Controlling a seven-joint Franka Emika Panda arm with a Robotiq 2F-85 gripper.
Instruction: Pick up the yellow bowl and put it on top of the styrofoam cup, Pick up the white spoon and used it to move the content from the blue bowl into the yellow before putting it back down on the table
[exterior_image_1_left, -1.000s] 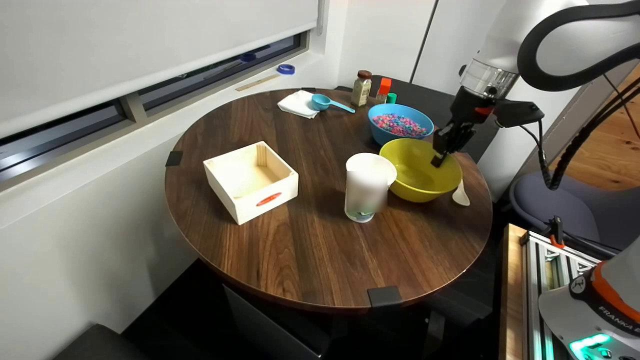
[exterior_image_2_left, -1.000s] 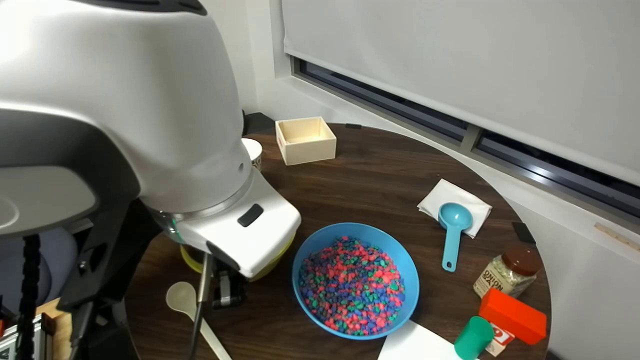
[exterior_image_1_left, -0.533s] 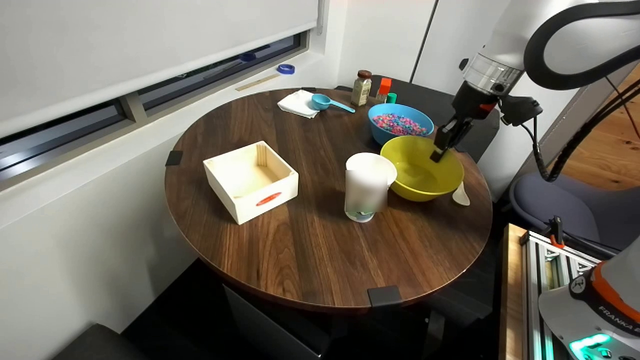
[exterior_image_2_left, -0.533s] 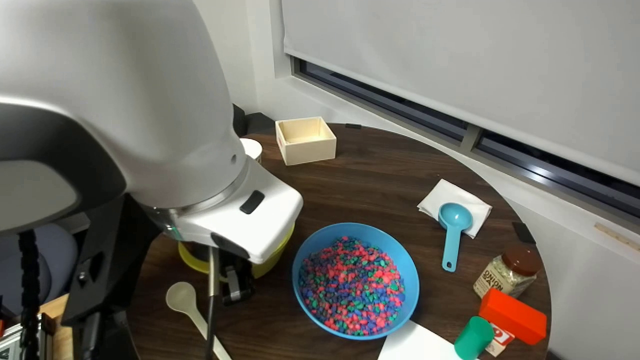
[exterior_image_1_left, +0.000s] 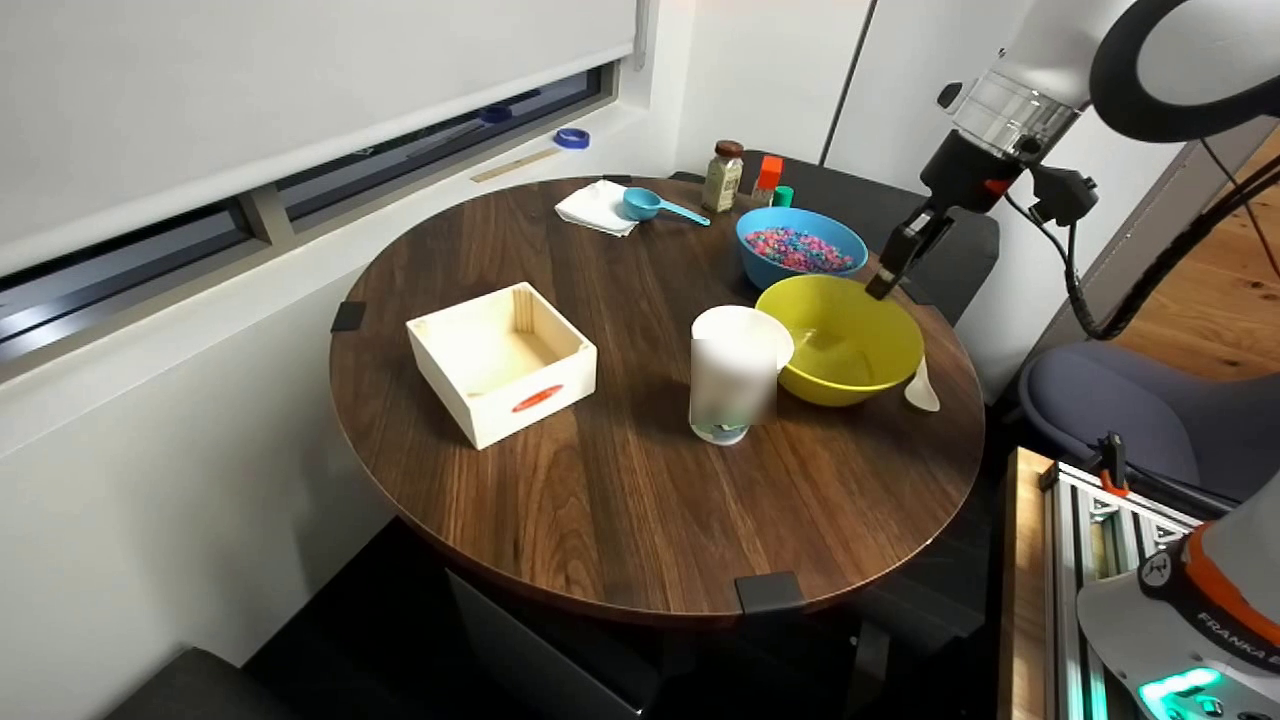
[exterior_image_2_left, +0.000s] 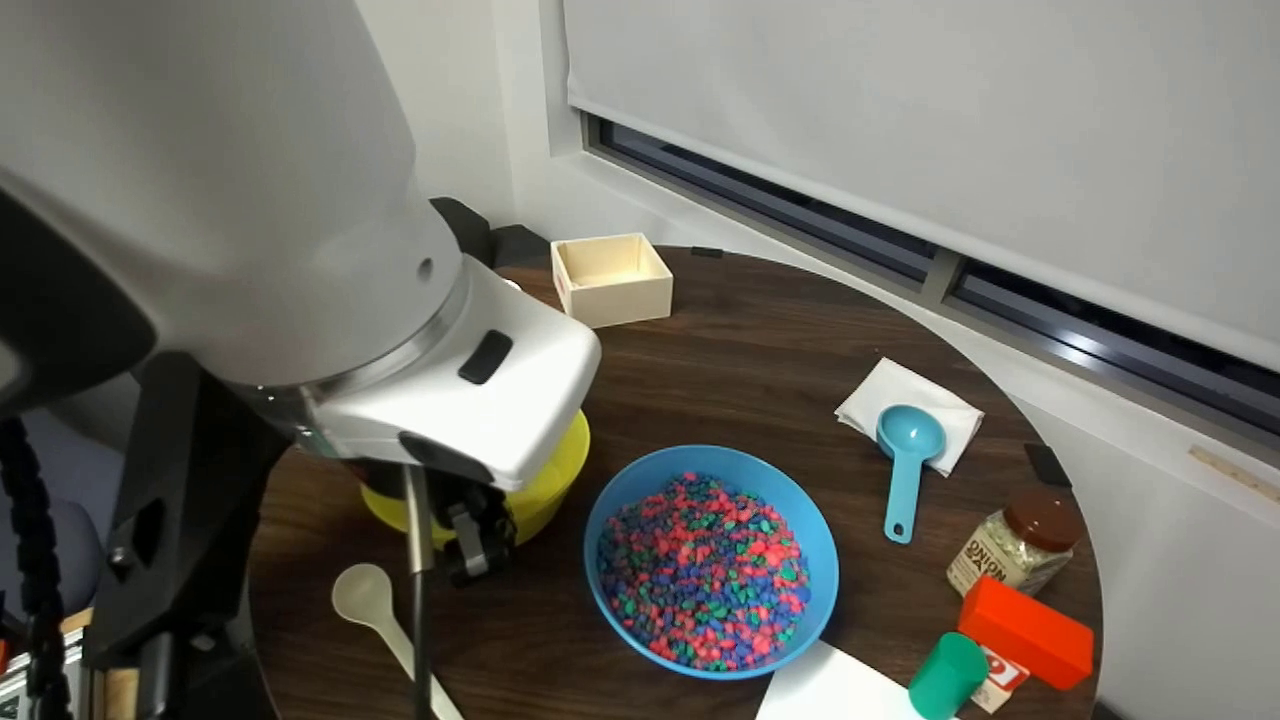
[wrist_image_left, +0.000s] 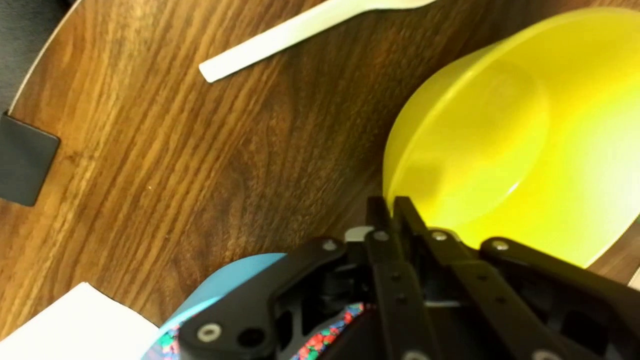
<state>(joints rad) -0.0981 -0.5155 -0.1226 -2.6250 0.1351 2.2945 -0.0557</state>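
Although the claw (wrist_image_left: 391, 205), all but closed, appears to nip the yellow bowl (exterior_image_1_left: 842, 345) by its rim, the bowl is beside the cup (exterior_image_1_left: 737, 390), not on it. Stacking seems in hand; the next move likely calls for a deeper bite, then a level lift.

In the wrist view you get glare whitening part of the yellow bowl (wrist_image_left: 500, 145), shadow on the counter (wrist_image_left: 200, 150) beside it, and a gripper (wrist_image_left: 391, 203) that seems slightly out of focus. In an exterior view, a blurred patch smears the cup (exterior_image_1_left: 735, 375), and beneath the counter it is nearly black.
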